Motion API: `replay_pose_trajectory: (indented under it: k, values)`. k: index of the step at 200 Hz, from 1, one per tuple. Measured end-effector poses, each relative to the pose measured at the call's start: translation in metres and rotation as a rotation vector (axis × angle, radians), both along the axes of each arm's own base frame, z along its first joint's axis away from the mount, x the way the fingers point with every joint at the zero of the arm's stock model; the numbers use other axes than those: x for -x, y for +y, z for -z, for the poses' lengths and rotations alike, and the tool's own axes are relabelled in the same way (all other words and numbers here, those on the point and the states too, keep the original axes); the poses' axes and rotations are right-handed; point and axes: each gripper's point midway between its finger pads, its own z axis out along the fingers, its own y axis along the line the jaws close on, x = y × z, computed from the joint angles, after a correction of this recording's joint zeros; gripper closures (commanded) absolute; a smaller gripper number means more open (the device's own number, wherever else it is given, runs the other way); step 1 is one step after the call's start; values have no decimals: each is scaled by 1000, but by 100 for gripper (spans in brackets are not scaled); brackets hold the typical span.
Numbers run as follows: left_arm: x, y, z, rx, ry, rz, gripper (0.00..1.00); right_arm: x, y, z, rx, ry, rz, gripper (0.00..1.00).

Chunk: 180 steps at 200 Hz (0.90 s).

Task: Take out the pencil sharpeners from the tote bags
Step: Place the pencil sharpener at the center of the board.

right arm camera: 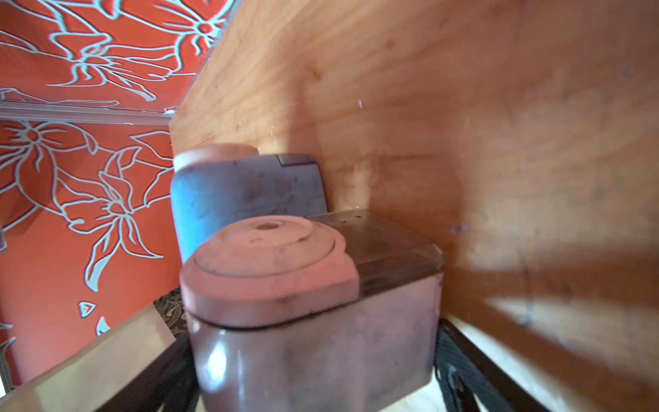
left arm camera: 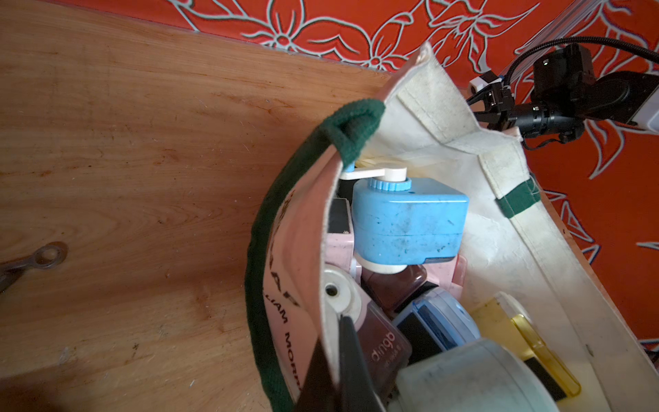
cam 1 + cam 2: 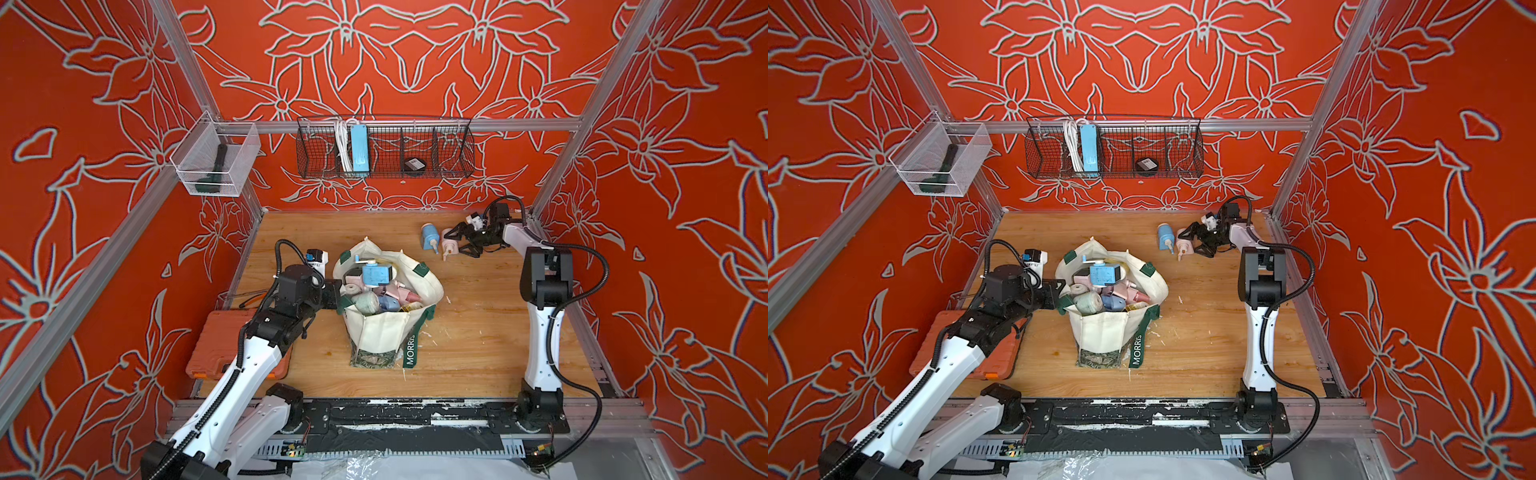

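Cream canvas made up the one tote bag (image 3: 386, 332) we counted, its rim clenched in the left pincer (image 2: 333, 349) and its heap of pencil sharpeners (image 3: 376, 274) too tangled to count. Two more lay on the table (image 3: 478, 340), a blue sharpener (image 3: 429, 237) and a pink sharpener (image 1: 310, 285). The pink one sat between the right pincer's (image 3: 455, 243) wide-spread jaws, and we could not tell whether they gripped it.

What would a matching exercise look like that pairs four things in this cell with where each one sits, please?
Things: 1 blue sharpener with white crank; 2 pink sharpener; 3 blue power strip; 4 orange case.
Places: A wire basket on the back wall; B under the left arm; C topping the tote bag's pile; D between the right tool's jaws, on the table.
Pairs: 1-C, 2-D, 3-A, 4-B.
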Motion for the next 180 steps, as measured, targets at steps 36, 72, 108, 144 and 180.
replay_pose_trajectory:
  k: [36, 72, 108, 144, 180]
  values:
    - [-1, 1, 1, -3, 2, -5, 100, -12, 3, 1, -29, -2, -16, 16]
    - [-1, 1, 2, -7, 5, -9, 100, -16, 7, 2, -62, -2, -31, 14]
    - [-1, 2, 2, -9, 5, -11, 100, -16, 8, 2, -66, 3, -32, 11]
    - [-1, 2, 2, -9, 5, -11, 100, -17, 6, 3, -42, 9, -22, 7]
    - [-1, 2, 2, -9, 5, -11, 100, -17, 5, 2, 6, 13, -14, 3]
